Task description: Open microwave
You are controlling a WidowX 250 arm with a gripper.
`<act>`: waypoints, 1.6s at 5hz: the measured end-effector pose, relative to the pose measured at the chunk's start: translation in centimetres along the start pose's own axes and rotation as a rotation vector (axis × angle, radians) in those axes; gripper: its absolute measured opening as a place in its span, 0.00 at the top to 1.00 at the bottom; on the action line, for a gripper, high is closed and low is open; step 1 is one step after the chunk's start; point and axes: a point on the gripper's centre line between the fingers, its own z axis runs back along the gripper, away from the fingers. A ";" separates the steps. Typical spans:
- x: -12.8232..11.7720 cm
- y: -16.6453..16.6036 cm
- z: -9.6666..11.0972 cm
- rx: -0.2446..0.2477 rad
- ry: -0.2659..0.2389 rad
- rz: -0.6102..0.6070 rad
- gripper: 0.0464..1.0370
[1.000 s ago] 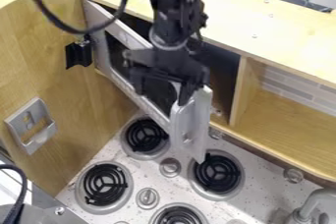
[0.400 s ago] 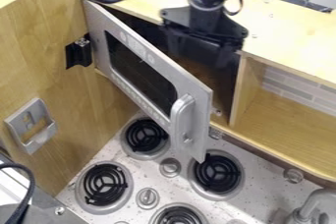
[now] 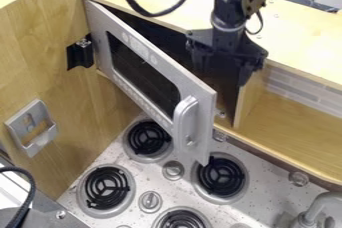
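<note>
At left rose a wooden wall [image 3: 40, 67] with a black bracket [image 3: 79, 56]. Beside it the microwave door [image 3: 195, 89] stood open, its free edge jutting above the stovetop [image 3: 194, 192]. Rightward, by the dark opening [image 3: 172, 37], hung the gripper [image 3: 222, 74], jaws apart, gripping nothing; then came a divider [image 3: 248, 97], a shelf [image 3: 294, 127] and, lower, a faucet [image 3: 322, 203].

Speckled stovetop [image 3: 266, 192] inspected: four black coil burners [image 3: 222, 176] and round knobs [image 3: 173, 170] noted, left of the grey faucet [image 3: 319, 205] in view.

Black arm [image 3: 229, 14] down from the top edge, pincer [image 3: 222, 70] downward, fingers [image 3: 246, 74] apart
</note>
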 end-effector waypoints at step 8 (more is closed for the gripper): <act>-10.5 14.1 1.7 0.238 0.156 0.507 0.04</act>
